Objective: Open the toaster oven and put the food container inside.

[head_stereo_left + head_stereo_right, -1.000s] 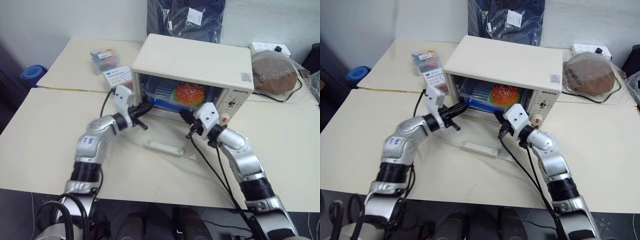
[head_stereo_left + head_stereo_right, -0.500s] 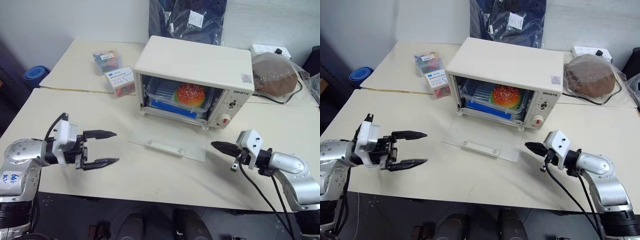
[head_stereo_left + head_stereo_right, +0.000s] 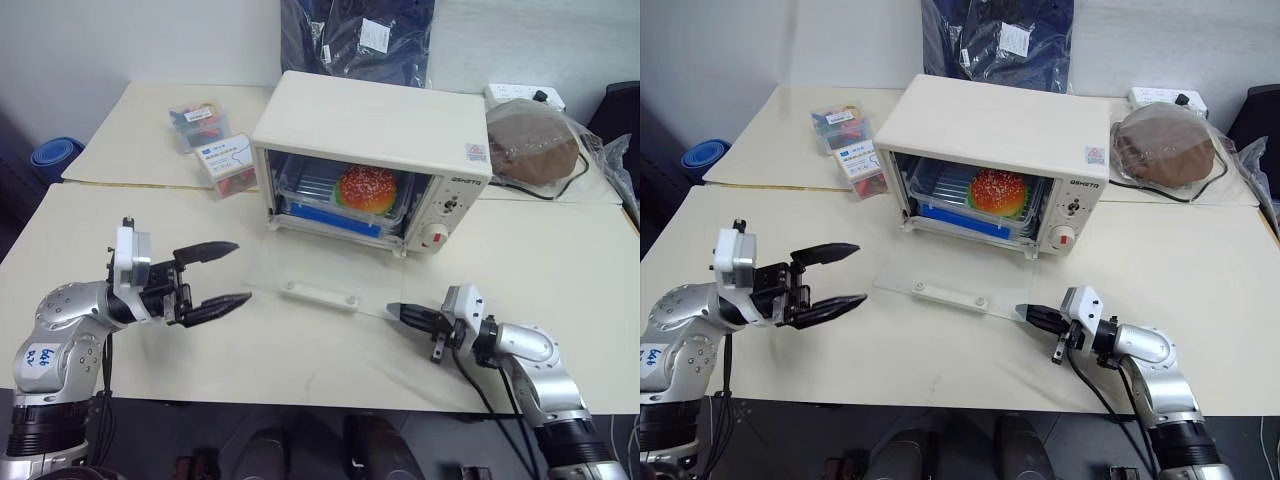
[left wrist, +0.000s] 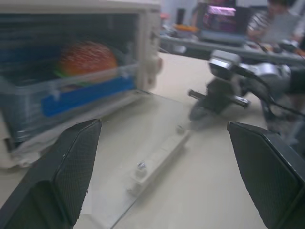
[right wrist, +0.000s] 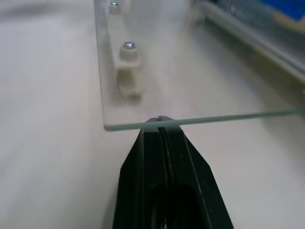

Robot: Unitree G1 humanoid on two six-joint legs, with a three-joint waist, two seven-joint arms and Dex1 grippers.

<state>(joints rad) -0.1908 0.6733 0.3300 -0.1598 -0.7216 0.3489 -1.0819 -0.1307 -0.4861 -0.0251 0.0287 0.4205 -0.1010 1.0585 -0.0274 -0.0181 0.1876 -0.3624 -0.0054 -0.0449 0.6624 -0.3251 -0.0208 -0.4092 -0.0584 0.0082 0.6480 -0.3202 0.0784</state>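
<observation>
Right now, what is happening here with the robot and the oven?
The toaster oven stands on the table with its glass door folded down flat. The food container with the toy hamburger sits inside on the rack. Neither gripper holds anything. The left gripper hangs open over the table to the left of the door. The right gripper is shut, its tip at the near right corner of the door. The placing looks done; the door is not yet closed.
</observation>
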